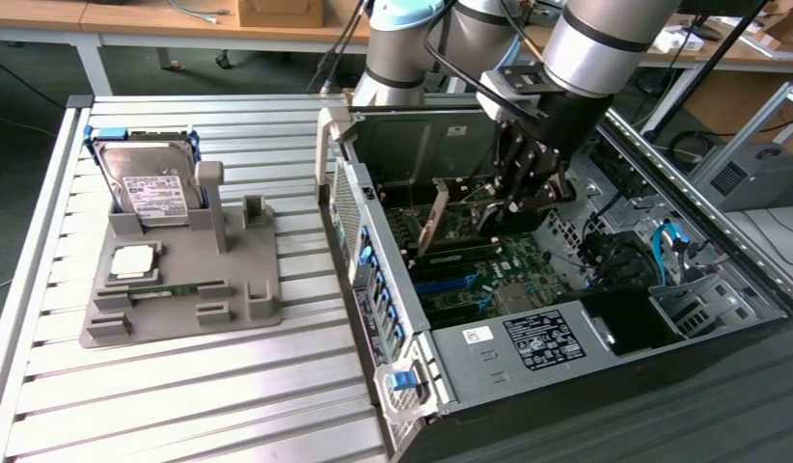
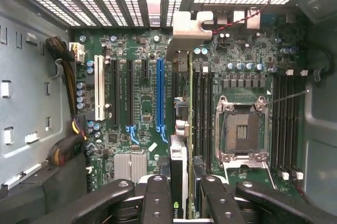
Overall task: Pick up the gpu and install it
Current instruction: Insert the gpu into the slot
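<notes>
The gpu (image 1: 435, 224) stands on edge inside the open computer case (image 1: 705, 289), its tan-brown face toward the exterior view's left. My gripper (image 1: 510, 207) reaches down into the case and is shut on the card's top edge. In the wrist view the gpu (image 2: 179, 169) runs edge-on between my black fingers (image 2: 158, 197), with its metal bracket (image 2: 189, 29) at the far end. It sits over the motherboard (image 2: 142, 77) between the blue slot (image 2: 159, 95) and the processor socket (image 2: 239, 129). I cannot tell whether its lower edge touches a slot.
A grey fixture (image 1: 177, 289) on the slatted table (image 1: 177, 405), at the exterior view's left, holds a silver hard drive (image 1: 150, 183), a processor chip (image 1: 133, 260) and a green memory stick (image 1: 165, 289). Case walls, cables (image 2: 68, 77) and drive bays surround the gripper.
</notes>
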Robot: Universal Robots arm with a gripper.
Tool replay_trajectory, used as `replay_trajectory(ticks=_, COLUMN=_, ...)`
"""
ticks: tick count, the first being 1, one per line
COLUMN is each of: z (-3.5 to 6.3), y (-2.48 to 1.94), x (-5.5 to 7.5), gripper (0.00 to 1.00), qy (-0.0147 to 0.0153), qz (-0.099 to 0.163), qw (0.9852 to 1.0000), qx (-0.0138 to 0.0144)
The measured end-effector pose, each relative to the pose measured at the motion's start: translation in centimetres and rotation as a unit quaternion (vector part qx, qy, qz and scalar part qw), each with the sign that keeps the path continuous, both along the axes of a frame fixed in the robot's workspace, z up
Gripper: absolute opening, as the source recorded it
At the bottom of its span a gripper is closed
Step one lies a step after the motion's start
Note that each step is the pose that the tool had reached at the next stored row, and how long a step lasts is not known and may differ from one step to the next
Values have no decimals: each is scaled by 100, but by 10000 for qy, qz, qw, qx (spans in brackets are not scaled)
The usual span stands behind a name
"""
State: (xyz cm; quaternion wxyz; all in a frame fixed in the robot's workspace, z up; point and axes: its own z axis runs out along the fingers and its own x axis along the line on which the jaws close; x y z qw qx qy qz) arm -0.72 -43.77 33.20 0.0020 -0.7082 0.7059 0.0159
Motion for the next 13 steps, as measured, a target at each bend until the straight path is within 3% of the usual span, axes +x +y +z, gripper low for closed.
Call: replay_trajectory(ticks=13, z=-56, y=-7, x=-67, gripper=27, qy=0, qz=0, qw=10000, qx=0)
